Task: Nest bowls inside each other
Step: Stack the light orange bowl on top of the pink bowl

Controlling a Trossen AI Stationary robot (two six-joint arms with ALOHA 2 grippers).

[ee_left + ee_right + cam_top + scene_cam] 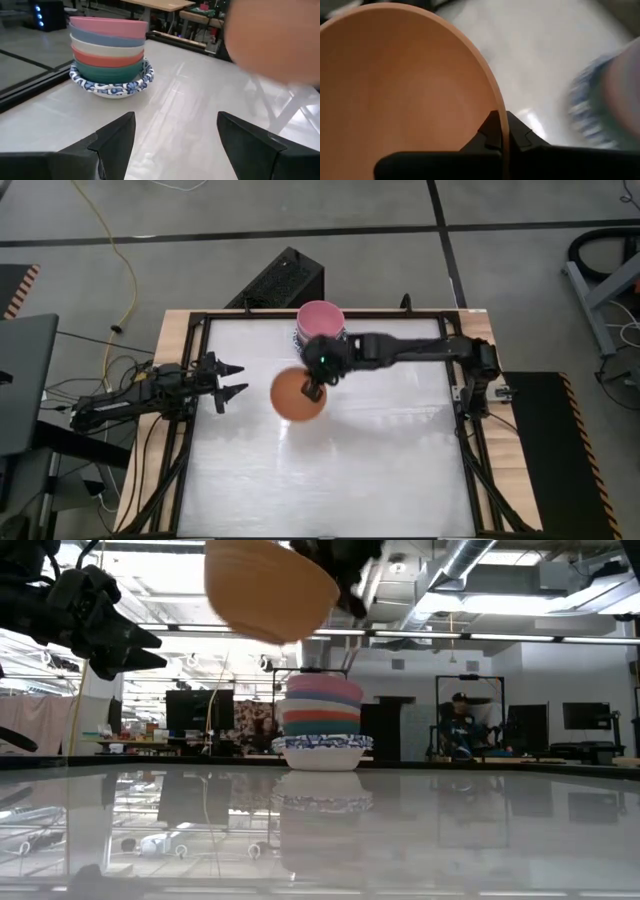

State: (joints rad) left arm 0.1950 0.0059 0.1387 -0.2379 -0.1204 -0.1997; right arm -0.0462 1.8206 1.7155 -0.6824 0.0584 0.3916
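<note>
High view, white worktop (330, 480), stack of nested bowls (320, 326) pink on top at the far edge, orange bowl (297, 394) lifted beside it, rim clenched in right gripper (312, 390) jaws, left gripper (232, 379) jaws released, well apart.

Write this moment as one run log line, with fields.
right gripper: shut on orange bowl rim, lifted | left gripper: open, waiting | stack: pink bowl on top

stack of bowls (320, 323) at table (330, 480) rear edge; single bowl (297, 394) raised just before it, pinched by rim in right gripper (312, 389); left gripper (232, 379) left of both.
</note>
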